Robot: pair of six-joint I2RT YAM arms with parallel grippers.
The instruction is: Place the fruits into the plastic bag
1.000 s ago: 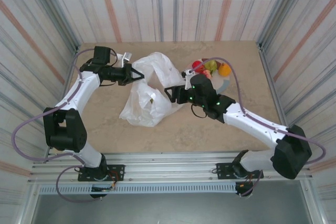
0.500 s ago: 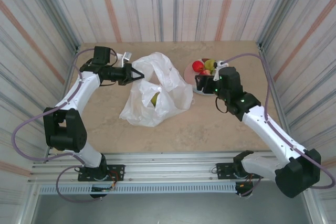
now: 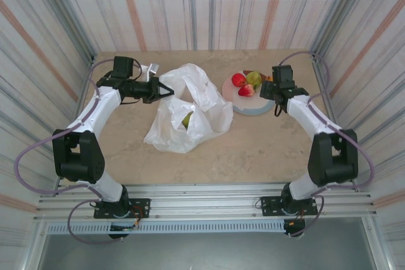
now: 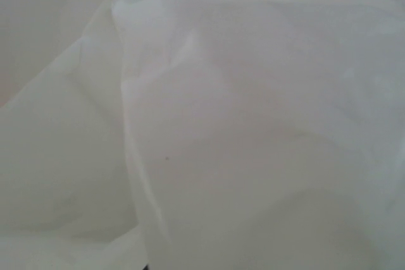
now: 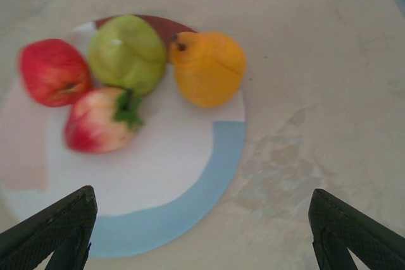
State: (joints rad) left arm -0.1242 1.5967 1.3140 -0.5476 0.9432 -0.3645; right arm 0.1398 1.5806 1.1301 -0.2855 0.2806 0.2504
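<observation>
Right hand [image 5: 199,202]: fingers spread wide, empty, poised above the plate [image 5: 166,222], apparently ready to drop on a fruit.
Fruits [image 5: 128,53]: four clustered on the plate near the far right corner of the surface [image 3: 253,147]; one greenish fruit [image 3: 187,119] lies inside the plastic bag [image 3: 193,96].
Left hand [image 3: 163,89]: at the bag's rim, fingers closed; seemingly propping the mouth open.
Plastic bag: mid-surface, toward the far edge.
</observation>
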